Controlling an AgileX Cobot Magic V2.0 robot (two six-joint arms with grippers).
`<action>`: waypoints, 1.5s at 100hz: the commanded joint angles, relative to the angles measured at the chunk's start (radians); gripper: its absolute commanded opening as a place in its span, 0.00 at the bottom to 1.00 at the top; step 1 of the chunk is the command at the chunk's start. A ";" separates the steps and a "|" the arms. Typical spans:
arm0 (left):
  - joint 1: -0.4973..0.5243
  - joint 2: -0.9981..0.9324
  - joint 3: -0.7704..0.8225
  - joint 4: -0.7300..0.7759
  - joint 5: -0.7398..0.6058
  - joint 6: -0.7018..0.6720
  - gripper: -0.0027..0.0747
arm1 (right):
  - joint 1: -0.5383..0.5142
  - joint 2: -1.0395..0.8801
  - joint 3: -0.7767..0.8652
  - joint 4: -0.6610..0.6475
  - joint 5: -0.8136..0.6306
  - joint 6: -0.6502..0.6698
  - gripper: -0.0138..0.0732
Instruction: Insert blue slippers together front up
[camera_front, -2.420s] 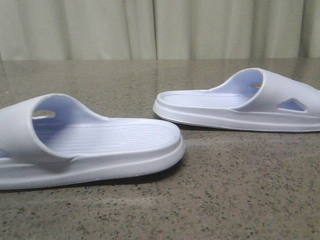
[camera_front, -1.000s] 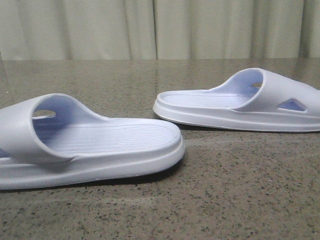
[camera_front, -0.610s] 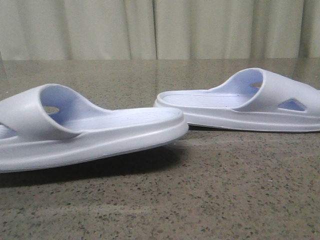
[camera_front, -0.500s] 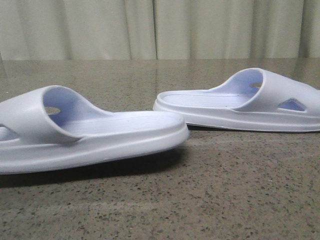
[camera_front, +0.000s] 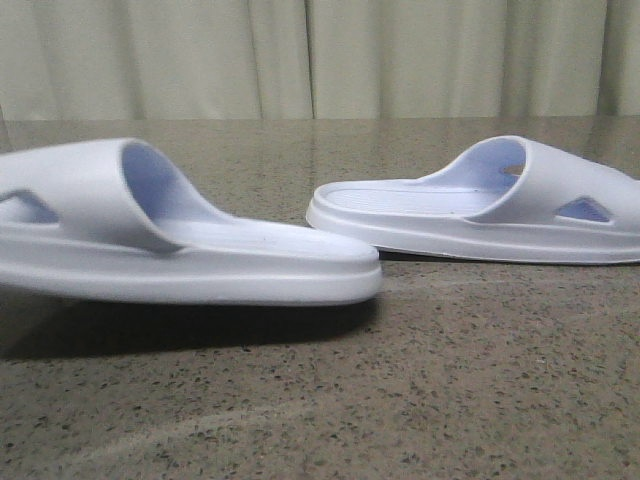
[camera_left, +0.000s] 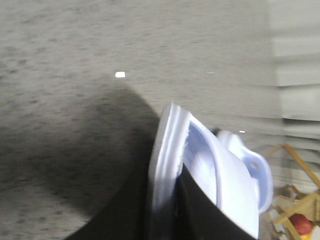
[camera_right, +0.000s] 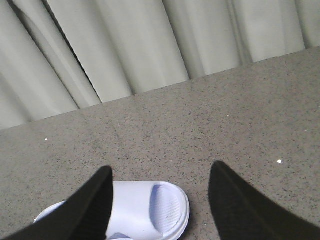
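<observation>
On the left, I have the near slipper (camera_front: 180, 250) raised clear of the counter (camera_front: 450, 380), its sole level and a dark shadow spread beneath it, so that I can carry it across to its mate without dragging foam over the stone. My left tool (camera_left: 162, 200) is clamped on that slipper's sole edge; in the left wrist view the dark fingers (camera_left: 200, 210) press either side of the rim, narrow, with the strap beyond them. Further right, the second slipper (camera_front: 480, 205) lies flat on the counter, strap end toward the right, heel end just behind the lifted one's heel, the two apart as far as I can judge. My right tool (camera_right: 160, 200) hangs above that second slipper, its fingers (camera_right: 235, 200) spread wide and gripping nothing, placed, I judge, to come down and steady or lift it for joining the pair.
</observation>
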 joint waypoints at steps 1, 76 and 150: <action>-0.008 -0.052 -0.070 -0.036 -0.020 0.001 0.06 | -0.006 0.032 -0.025 0.000 -0.084 0.003 0.57; -0.008 -0.083 -0.116 -0.006 -0.019 0.001 0.06 | -0.006 0.580 -0.025 0.190 -0.185 0.111 0.57; -0.008 -0.083 -0.116 0.002 -0.019 0.001 0.06 | -0.006 0.814 -0.025 0.284 -0.252 0.111 0.57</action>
